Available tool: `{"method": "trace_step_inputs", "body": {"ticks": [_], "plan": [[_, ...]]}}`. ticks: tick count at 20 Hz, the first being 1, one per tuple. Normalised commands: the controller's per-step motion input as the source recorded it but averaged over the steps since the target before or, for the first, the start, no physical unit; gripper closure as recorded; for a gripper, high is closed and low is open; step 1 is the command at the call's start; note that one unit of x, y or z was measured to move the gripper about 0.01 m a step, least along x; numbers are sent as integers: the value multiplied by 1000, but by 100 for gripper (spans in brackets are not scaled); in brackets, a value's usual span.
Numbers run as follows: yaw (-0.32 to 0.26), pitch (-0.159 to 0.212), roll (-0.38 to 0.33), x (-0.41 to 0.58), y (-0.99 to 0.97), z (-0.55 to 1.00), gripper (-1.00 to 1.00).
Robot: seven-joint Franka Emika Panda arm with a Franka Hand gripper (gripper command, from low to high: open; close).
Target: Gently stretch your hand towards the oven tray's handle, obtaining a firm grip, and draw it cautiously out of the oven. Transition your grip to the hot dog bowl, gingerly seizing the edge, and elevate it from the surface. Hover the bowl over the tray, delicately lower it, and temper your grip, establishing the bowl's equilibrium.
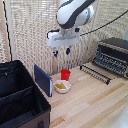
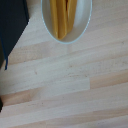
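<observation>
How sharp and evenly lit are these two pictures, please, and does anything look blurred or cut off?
Exterior view: soft and low in detail, evenly lit, with a faint shadow under the hot dog bowl; the oven is cut by the frame's right edge. Wrist view: slightly blurred, no glare on the wooden table; the bowl is cropped by the frame, and the pincer is not visible there.

Small round white bowl of yellowish food strips [image 2: 66,20]: far rim cut by wrist picture's edge.
Dark grey-black boxy toaster oven [image 1: 114,54]: cut by exterior view's right edge; interior too dark and blurred to read.
Large black fabric case [image 1: 20,100]: runs off frame.
Blue-tipped gripper [image 1: 61,52]: small and blurred, jaws wide open; absent from wrist picture.
</observation>
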Motion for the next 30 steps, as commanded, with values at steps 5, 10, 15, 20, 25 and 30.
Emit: {"method": "trace_step_inputs", "body": {"ticks": [5,10,15,20,25,30], "plan": [[199,2,-319,-84,-83,-7,-100],[200,-16,-335,-114,-126,0,-100],[200,-28,-337,-102,-127,0,-100],[189,-75,-342,-28,-121,0,-100],[129,-86,-353,81,-111,0,-100],[103,-54,-372,76,-118,0,-100]]}}
